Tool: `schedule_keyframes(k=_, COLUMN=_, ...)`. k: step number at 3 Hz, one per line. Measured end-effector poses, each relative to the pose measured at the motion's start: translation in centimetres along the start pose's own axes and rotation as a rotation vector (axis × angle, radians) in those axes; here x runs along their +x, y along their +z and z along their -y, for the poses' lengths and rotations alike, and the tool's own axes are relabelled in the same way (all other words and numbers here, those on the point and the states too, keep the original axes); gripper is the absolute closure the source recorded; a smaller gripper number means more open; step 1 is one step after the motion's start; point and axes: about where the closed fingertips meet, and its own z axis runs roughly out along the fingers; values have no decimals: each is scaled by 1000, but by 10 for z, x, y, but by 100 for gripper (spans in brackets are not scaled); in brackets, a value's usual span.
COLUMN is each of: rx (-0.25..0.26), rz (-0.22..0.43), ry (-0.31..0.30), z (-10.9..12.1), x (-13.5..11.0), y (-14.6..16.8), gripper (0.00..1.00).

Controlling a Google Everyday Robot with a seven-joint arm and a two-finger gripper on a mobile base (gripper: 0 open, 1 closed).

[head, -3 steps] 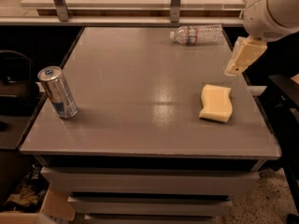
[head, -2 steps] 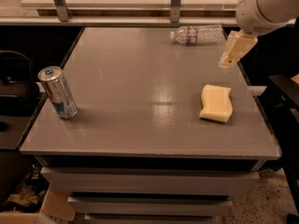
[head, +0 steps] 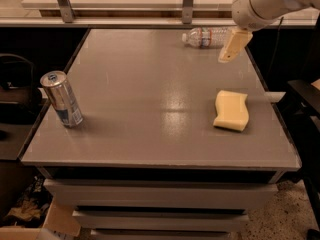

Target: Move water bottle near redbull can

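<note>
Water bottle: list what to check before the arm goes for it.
1. Water bottle lies on its side at the far edge of the table: ok.
2. Gripper centred over the bottle: not ok, it hangs by the bottle's right end.
3. Can stands upright near the left front corner: ok.
4. Sponge out of the bottle-to-can path: ok, it lies to the right.

You're seeing dim, warm light glaring off the middle of the table [head: 172, 109] and lighting the gripper [head: 230, 51] at upper right.

Gray table [head: 150, 104], speckled floor [head: 282, 219]
</note>
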Motion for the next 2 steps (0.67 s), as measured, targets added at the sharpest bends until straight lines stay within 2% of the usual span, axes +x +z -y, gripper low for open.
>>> schedule_keyframes(k=1, rx=31, rz=19, ry=-18, z=9, x=1, y=28, gripper=0)
schedule_keyframes(k=2, rx=90, rz=6, ry=-23, z=18, x=1, y=51, gripper=0)
